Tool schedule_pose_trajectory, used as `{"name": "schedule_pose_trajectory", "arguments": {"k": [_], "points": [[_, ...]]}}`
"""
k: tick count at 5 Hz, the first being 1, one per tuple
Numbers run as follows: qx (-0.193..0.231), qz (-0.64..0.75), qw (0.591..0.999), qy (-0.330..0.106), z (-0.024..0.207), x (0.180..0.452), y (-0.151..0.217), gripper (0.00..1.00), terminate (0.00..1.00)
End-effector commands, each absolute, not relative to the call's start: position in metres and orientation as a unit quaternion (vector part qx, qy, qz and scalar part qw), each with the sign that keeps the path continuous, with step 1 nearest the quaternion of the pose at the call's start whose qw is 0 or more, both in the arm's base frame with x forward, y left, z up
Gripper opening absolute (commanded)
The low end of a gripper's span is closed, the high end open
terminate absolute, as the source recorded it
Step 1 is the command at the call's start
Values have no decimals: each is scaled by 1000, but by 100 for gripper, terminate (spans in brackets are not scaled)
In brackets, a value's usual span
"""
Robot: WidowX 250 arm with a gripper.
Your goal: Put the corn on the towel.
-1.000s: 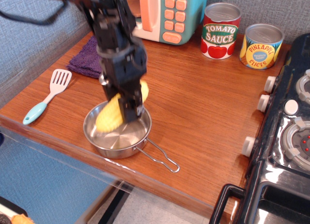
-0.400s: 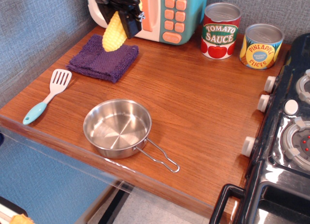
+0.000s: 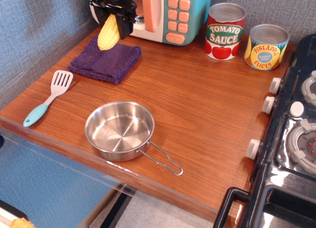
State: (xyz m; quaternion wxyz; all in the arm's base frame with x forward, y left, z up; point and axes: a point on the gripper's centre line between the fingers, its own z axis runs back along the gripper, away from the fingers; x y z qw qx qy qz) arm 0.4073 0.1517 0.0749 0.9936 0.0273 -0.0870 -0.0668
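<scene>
The yellow corn (image 3: 108, 33) hangs tip-down in my black gripper (image 3: 116, 16), which is shut on its upper end. It is held in the air above the far part of the dark purple towel (image 3: 105, 63), which lies flat at the back left of the wooden counter. The corn's tip looks slightly above the cloth, not resting on it. The arm above the gripper runs out of the top of the frame.
A steel pan (image 3: 120, 130) with a wire handle sits near the front edge. A spatula (image 3: 48, 97) lies at the left. A toy microwave (image 3: 168, 13) stands behind the towel. Tomato sauce (image 3: 224, 30) and pineapple (image 3: 266, 46) cans stand at the back right. A stove (image 3: 296, 134) borders the right.
The gripper lifted the corn out of the pan and carried it to the back left over the towel. Since the last frame it has moved a little further left.
</scene>
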Motion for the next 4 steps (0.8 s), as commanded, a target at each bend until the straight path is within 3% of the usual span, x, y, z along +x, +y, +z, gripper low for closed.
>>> {"name": "schedule_pose_trajectory", "arguments": {"k": [1, 2, 3, 4], "points": [[54, -38, 995, -72, 88, 392, 179, 0, 0], [56, -38, 996, -63, 83, 386, 180, 0, 0], [55, -35, 996, -56, 78, 386, 181, 100, 0], [55, -35, 996, -59, 81, 385, 180, 100, 0]]}}
